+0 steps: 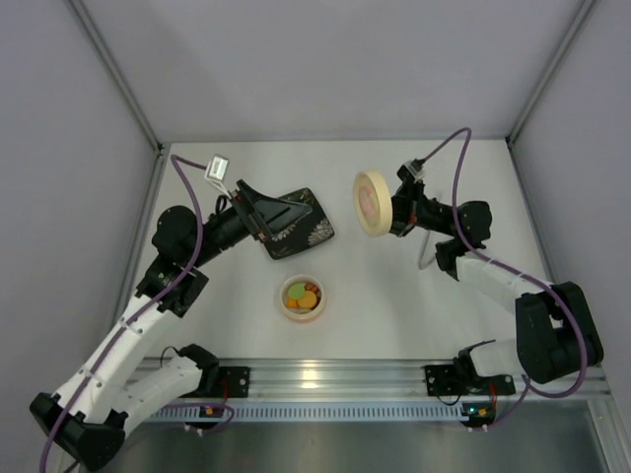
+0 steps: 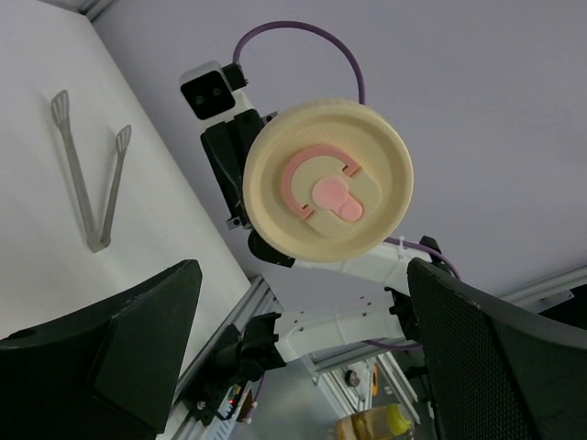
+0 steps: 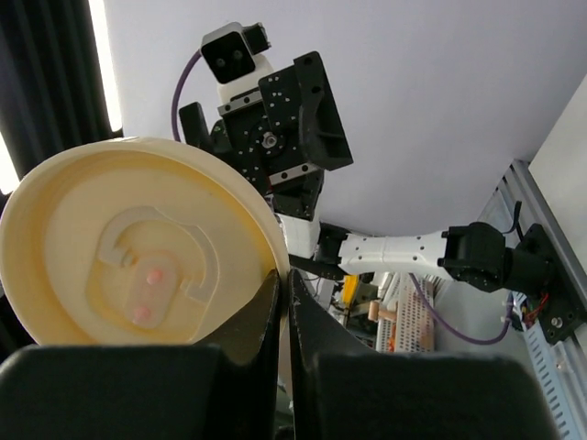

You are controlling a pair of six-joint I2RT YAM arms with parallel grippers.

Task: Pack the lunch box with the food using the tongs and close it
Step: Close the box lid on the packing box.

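Note:
The lunch box, small and round with a pink rim, sits on the table in front of the arms, with the food, orange and green pieces, inside it. Its cream lid with the pink mark is held upright in the air, my right gripper shut on its rim. My left gripper hovers over the black plate, jaws wide open and nothing between them. The tongs lie flat on the white table in the left wrist view, arms spread in a V.
A black square floral plate lies left of centre under the left gripper. White walls enclose the table on three sides. An aluminium rail with the arm bases runs along the near edge.

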